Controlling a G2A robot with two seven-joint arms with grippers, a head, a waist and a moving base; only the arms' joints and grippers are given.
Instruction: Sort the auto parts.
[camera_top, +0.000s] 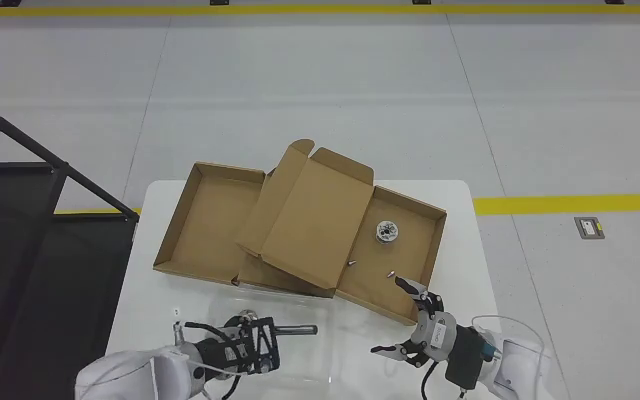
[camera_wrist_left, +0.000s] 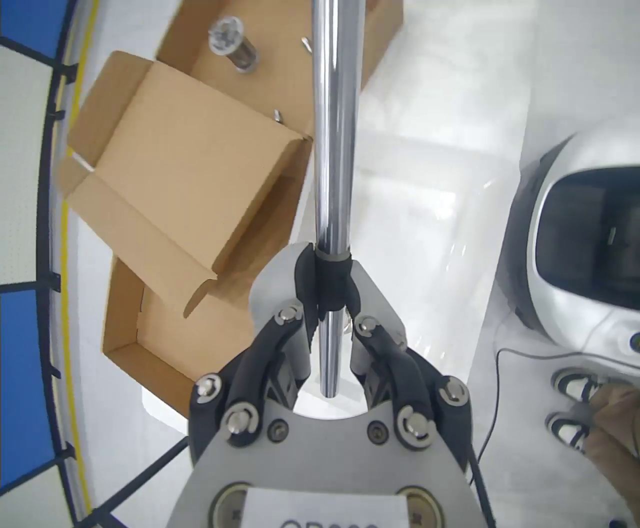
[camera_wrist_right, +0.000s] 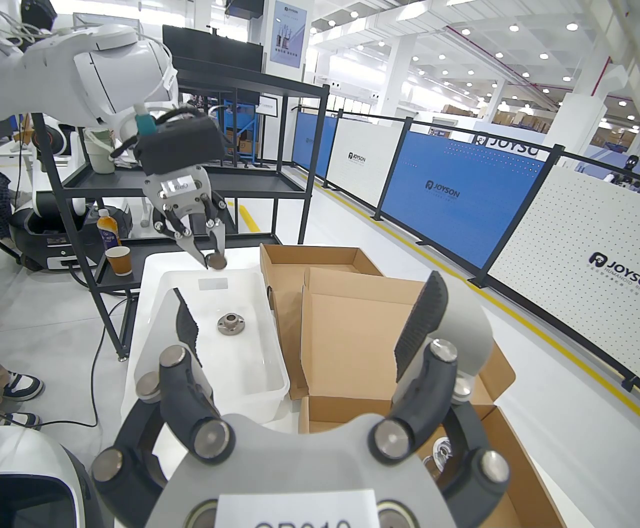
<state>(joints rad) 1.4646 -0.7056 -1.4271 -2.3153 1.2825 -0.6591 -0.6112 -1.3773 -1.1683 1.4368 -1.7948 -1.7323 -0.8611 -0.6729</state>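
My left gripper (camera_top: 262, 330) is shut on a long chrome rod (camera_top: 292, 329) near the table's front edge; the rod lies level and points toward the other arm. In the left wrist view the rod (camera_wrist_left: 332, 125) runs out from between the shut pads. My right gripper (camera_top: 388, 316) is open with nothing in it, in front of the right cardboard box (camera_top: 425, 245). That box holds a round metal part (camera_top: 386, 231) and two small screws (camera_top: 390, 272). A flanged metal part (camera_wrist_right: 230, 325) lies in the white bin (camera_wrist_right: 260, 395), below the left gripper (camera_wrist_right: 212, 257).
A left cardboard box (camera_top: 200, 225) lies open, and a third box (camera_top: 310, 215) leans tilted across the other two. A black shelf rack (camera_top: 40, 250) stands beside the table's left edge. The white bin sits between the two arms.
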